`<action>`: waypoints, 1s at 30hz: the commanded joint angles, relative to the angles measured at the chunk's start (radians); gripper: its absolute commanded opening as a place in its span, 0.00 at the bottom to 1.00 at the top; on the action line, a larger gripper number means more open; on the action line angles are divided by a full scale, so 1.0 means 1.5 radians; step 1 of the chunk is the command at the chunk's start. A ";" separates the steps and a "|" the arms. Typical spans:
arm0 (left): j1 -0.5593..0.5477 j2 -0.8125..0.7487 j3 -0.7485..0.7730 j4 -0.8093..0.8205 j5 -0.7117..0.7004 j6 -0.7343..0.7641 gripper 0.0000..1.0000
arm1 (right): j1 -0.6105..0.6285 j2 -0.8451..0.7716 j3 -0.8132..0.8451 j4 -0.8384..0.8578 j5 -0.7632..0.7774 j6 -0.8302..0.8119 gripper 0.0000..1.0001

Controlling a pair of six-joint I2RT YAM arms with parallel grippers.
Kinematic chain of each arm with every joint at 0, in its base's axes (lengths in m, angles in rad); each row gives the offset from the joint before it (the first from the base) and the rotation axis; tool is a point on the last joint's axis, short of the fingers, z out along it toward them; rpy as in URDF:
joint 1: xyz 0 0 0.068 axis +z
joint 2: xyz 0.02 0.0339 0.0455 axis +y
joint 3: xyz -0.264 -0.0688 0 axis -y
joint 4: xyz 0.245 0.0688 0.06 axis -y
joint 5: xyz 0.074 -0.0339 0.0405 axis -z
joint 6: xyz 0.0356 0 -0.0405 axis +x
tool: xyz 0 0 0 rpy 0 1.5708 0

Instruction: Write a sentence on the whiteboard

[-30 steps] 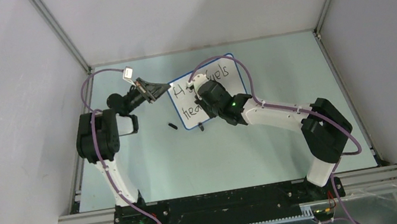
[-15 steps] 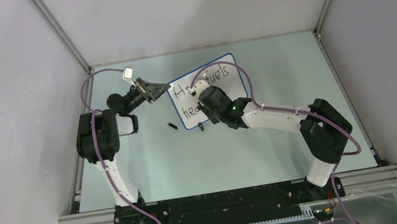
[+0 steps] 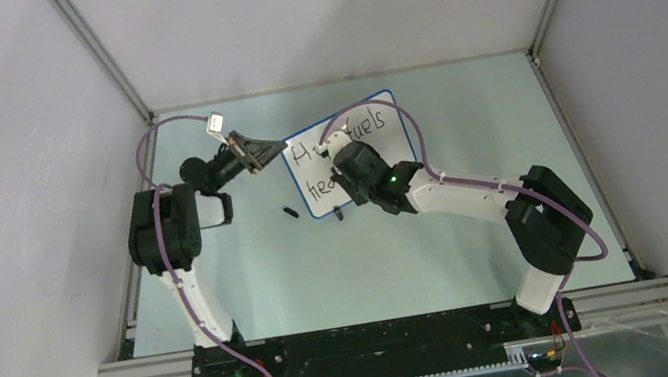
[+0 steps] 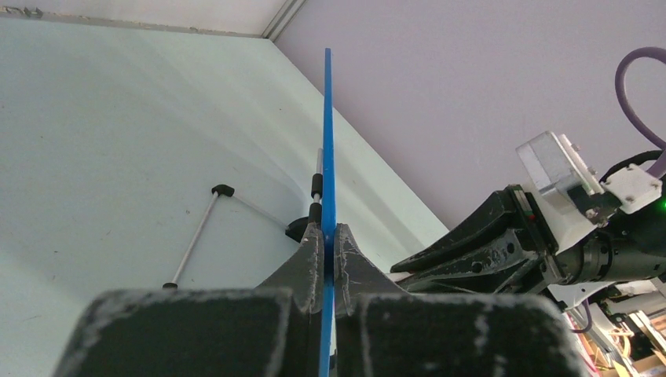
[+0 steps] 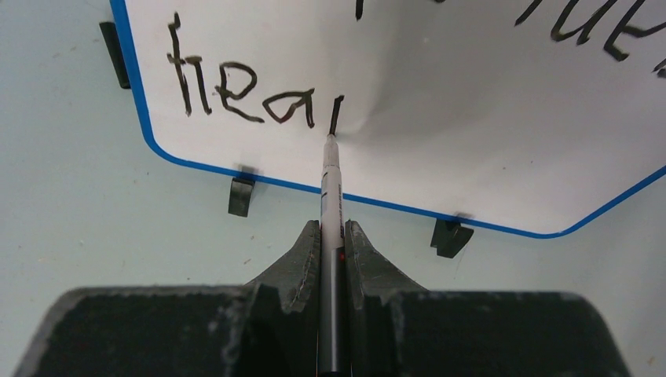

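Observation:
The whiteboard [image 3: 386,145] with its blue frame stands at a slant on the table at the back middle. My left gripper [image 3: 281,144] is shut on its left edge, seen edge-on in the left wrist view [image 4: 327,141]. My right gripper [image 3: 339,169] is shut on the black-and-white marker pen [image 5: 331,188]. The pen tip touches the board [image 5: 487,118] at the foot of a fresh vertical stroke. The sentence [image 5: 251,90] reads "hea" plus that stroke on the lower line. In the top view part of "fuels" [image 3: 373,123] shows; my right arm hides much of the writing.
A small black pen cap [image 3: 290,213] lies on the table left of the board's near corner. Black clip feet [image 5: 241,195] stick out under the board's near edge. Grey walls enclose the table on three sides.
My right gripper has shifted slightly toward the near side with the pen. The left gripper and the board have not moved.

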 commanded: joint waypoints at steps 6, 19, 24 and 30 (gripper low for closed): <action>-0.010 -0.001 0.010 0.032 0.021 0.001 0.00 | -0.010 0.012 0.056 0.020 0.003 0.000 0.00; -0.010 -0.001 0.009 0.032 0.022 0.001 0.00 | -0.031 0.005 0.056 0.010 0.006 0.000 0.00; -0.010 -0.001 0.009 0.032 0.021 0.001 0.00 | -0.022 -0.016 0.046 0.017 0.011 0.000 0.00; -0.010 -0.001 0.009 0.032 0.021 0.002 0.00 | -0.029 -0.068 0.013 0.045 0.003 0.000 0.00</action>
